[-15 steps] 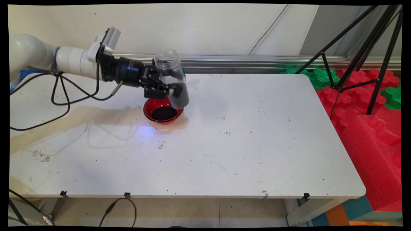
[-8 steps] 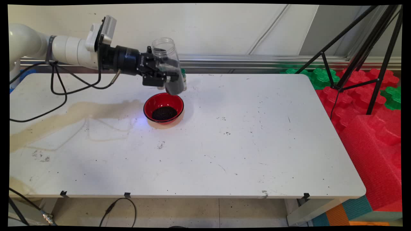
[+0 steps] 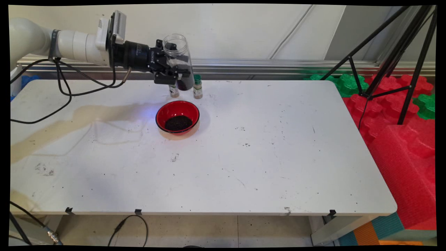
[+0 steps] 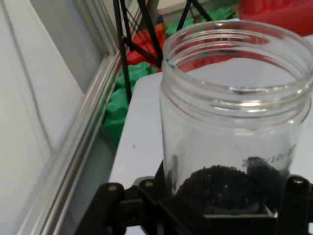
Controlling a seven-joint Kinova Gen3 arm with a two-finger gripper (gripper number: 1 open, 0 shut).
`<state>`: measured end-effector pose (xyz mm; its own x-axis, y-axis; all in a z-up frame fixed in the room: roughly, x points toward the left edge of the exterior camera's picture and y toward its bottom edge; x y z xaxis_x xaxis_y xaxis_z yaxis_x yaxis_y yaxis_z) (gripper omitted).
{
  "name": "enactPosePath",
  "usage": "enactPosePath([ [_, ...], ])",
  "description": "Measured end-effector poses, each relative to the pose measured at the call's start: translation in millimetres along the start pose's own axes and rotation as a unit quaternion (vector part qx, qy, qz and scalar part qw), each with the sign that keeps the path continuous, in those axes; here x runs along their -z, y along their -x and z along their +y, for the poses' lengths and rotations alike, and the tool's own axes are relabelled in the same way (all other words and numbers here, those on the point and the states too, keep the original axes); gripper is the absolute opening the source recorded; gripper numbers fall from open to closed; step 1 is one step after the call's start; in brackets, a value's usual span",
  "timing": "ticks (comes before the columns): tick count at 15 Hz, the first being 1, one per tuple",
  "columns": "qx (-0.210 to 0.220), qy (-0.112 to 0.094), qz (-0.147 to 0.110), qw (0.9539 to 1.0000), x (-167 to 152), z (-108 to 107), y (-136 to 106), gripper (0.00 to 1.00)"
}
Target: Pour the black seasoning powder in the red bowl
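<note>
1. My claw [image 3: 178, 77] is clamped on a clear plastic jar [image 3: 178, 59], one finger each side of its lower half. Jar's held up in the air, mouth up, pretty much upright w/ a slight tilt.
2. No lid on the jar. Dark grainy stuff sits in the bottom, rest of it is see-through. In the hand view the jar [image 4: 234, 122] fills most of the shot w/ my claw [image 4: 215, 205] wrapped round its base, and there's some printed text on the side I can't read.
3. Landmark = the red bowl [image 3: 177, 116] on the white table [image 3: 264, 157]. Jar hangs above and behind the bowl, toward the wall, not touching it.
4. Bowl has a pile of the same-looking dark grains in the middle. My arm's tan shadow runs off from near the bowl to the left across the table.
5. Two little spice bottles behind the bowl, near the table's far edge: one w/ a green cap [image 3: 197, 86] just right of my jar, the other [image 3: 174, 90] partly hidden under my claw. Both standing up.
6. Far right of the bowl, off the table: black tripod legs [image 3: 393, 52] over red and green foam blocks [image 3: 400, 139].
7. Black cables [image 3: 62, 90] droop from my arm, left of the bowl.
</note>
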<state>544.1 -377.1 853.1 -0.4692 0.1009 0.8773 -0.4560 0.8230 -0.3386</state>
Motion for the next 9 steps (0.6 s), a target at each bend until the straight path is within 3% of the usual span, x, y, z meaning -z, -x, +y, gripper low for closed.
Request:
enactPosePath([
  [5, -0.064, -0.013, -0.021, 0.9977, -0.4, -11.8, 11.6, 0.0],
  [9, -0.124, -0.02, -0.038, 0.9914, -2.3, -17.4, 22.9, 0.0],
])
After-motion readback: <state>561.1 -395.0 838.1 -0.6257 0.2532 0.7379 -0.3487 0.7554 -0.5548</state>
